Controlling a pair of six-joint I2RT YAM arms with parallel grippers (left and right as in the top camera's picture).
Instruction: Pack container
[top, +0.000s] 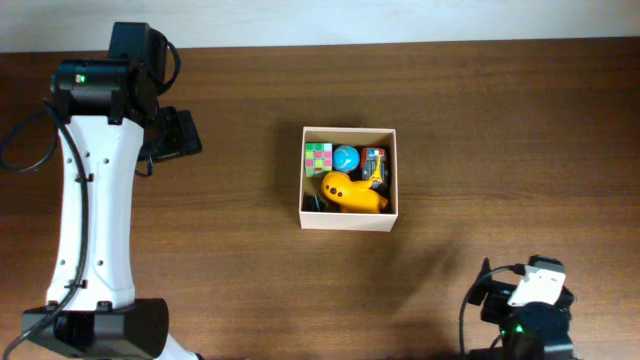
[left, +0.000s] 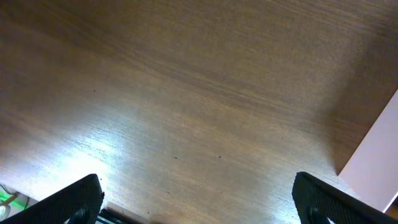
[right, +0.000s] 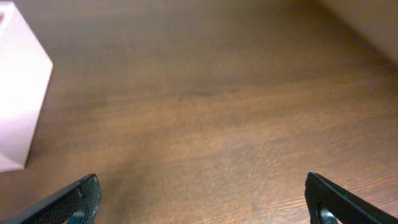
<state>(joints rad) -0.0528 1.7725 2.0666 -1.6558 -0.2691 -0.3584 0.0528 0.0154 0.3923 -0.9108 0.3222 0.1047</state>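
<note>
The container (top: 347, 219) is a square white-walled box at the table's middle. Inside it lie a yellow duck-shaped toy (top: 352, 192), a colourful cube (top: 318, 158), a blue ball (top: 346, 157) and a small orange and blue toy (top: 375, 163). My left gripper (top: 180, 133) is far left of the box, open and empty over bare wood; it shows in the left wrist view (left: 199, 199), where a white container wall (left: 373, 162) is at the right edge. My right gripper (top: 497, 298) is at the front right, open and empty (right: 202, 202), with the container's corner (right: 22, 93) at that view's left.
The brown wooden table (top: 500, 130) spreads around the box. A pale wall strip (top: 350, 20) runs along the far edge. The left arm's white body (top: 95, 220) stands along the left side. The right arm's base (top: 535, 310) is at the front right.
</note>
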